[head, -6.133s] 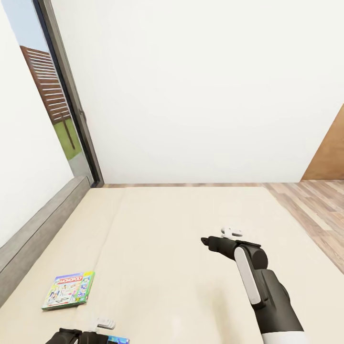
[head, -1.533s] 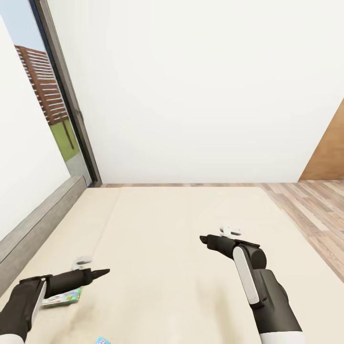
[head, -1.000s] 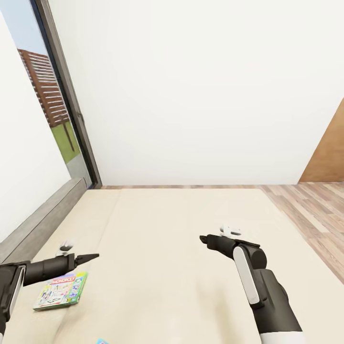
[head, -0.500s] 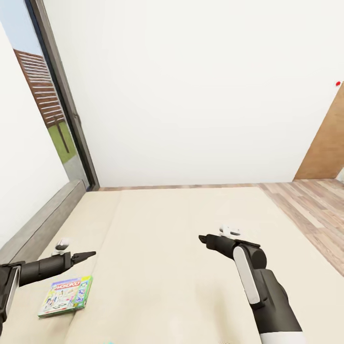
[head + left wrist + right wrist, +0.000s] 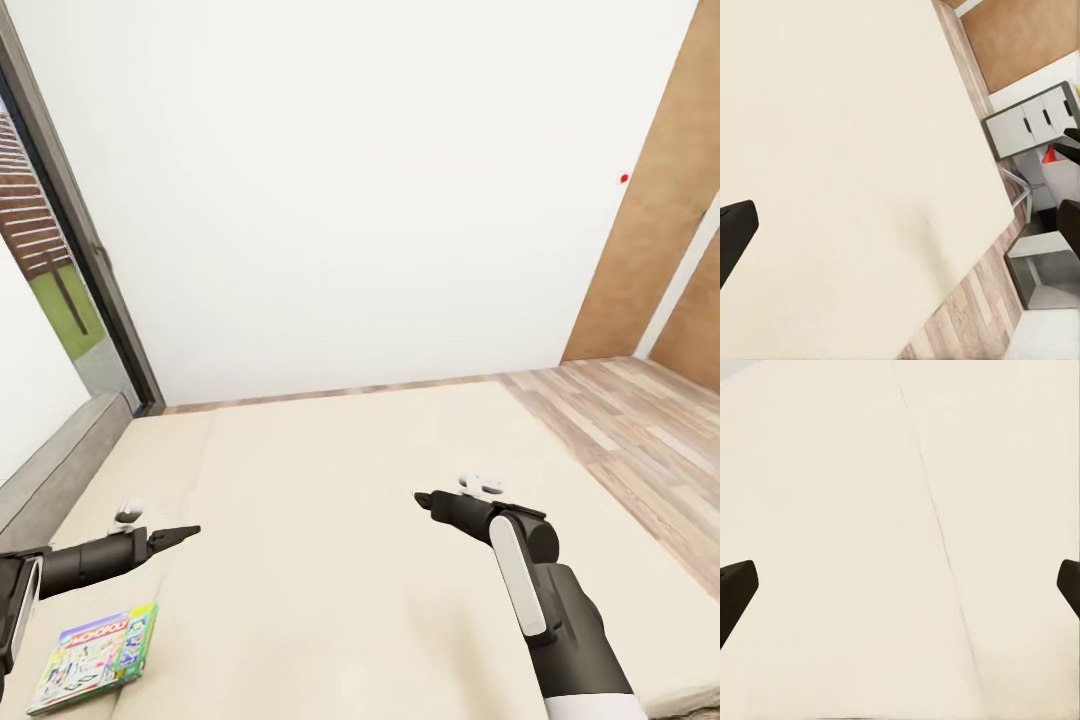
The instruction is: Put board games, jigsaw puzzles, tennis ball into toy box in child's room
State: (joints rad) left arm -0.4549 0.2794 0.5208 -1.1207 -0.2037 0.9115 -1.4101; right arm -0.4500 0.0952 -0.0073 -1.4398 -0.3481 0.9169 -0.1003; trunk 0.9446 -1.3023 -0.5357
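- Left gripper [image 5: 188, 533]: spread apart, empty, poised above bed [image 5: 330, 560].
- Board game [image 5: 95, 656]: flat, just below-left, long axis toward headboard; nearer than right gripper [image 5: 425, 500], also parted.

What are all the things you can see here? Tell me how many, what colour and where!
Board game: one, white and green with a red logo, flat on the bed near the left arm.
Bed: one, cream mattress with a grey frame, under both arms.
Window: one, dark frame, beside the bed.
Floor: wood planks, past the bed.
Drawer unit: one, grey and white, beyond the bed.
Left tool: black, above the bed, holding nothing.
Right tool: black, open over the bed.
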